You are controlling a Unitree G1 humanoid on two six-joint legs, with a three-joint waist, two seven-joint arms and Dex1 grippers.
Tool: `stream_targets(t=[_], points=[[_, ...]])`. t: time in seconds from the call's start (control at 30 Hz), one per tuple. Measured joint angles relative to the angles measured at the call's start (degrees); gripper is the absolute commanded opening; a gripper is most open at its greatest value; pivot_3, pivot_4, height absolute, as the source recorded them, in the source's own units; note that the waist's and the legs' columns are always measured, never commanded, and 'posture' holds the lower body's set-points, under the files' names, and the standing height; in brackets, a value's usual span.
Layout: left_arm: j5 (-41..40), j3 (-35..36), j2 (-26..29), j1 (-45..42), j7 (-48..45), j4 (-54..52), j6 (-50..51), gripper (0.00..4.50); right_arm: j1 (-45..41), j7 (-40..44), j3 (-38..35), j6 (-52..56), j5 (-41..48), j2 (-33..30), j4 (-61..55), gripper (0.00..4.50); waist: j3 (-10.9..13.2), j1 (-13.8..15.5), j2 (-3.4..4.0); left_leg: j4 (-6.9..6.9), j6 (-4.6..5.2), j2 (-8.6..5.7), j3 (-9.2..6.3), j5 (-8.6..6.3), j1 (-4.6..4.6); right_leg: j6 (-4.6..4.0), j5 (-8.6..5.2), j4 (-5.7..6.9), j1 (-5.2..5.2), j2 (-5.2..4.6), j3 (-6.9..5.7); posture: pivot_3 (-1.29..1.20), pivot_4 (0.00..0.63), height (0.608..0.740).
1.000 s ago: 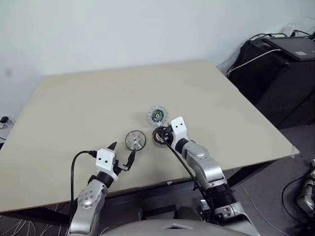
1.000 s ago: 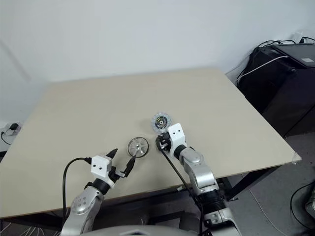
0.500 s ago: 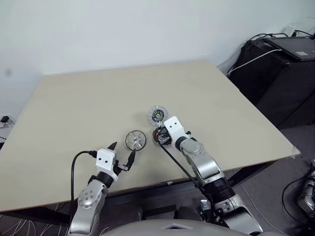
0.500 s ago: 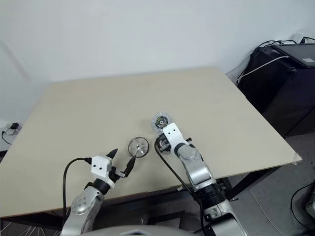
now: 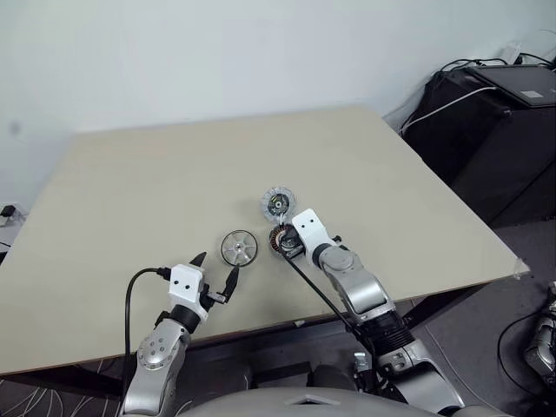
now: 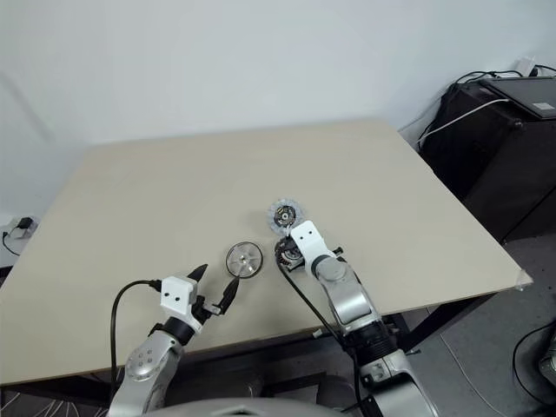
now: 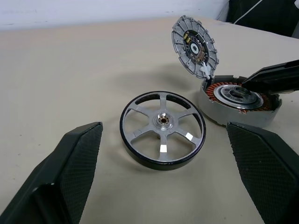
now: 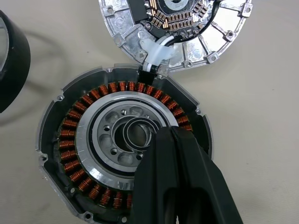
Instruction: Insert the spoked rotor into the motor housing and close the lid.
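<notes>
Beige table [image 5: 130,182] bears motor housing [image 8: 124,149], a small ring [image 8: 139,133] loose inside.

Bright even light, soft shadows, sharp wrist close-ups

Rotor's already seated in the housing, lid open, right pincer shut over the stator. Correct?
No. The rotor lies on the table beside the housing, not in it; the left wrist view shows this. The rest holds: the lid stands open and the right pincer is shut over the housing's centre.
</notes>
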Motion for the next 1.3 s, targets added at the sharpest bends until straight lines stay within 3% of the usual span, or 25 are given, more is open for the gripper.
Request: stream_targets(t=[0.6,0.93,1.3], points=[[-0.02,0.03,0.01,0.16,0.04,0.00,0.08,4.50,0.44,-1.12,-0.61,-2.29,0.00,0.50,-0.02,0.04,0.01,-0.01,-0.01,0.00,0.00,0.00,0.00,0.00,0.00,0.00,0.00,0.00,0.00,0.00,0.00,0.00,0.000,0.740],[0.00,0.00,0.00,0.19,0.17,-0.01,0.25,4.50,1.43,3.84,1.63,-3.80,1.45,1.30,-0.28,0.04,0.04,-0.03,-0.01,0.00,0.00,0.00,0.00,0.00,0.00,0.01,-0.01,0.00,0.01,0.00,0.00,0.00,0.000,0.740],[0.00,-0.02,0.01,0.61,0.75,-0.04,0.30,4.50,0.83,3.16,0.32,-4.26,1.40,1.68,1.88,0.04,0.04,0.04,-0.02,-0.01,-0.01,0.00,0.00,-0.01,0.00,0.01,-0.01,0.00,0.00,0.00,0.00,0.00,0.000,0.740]])
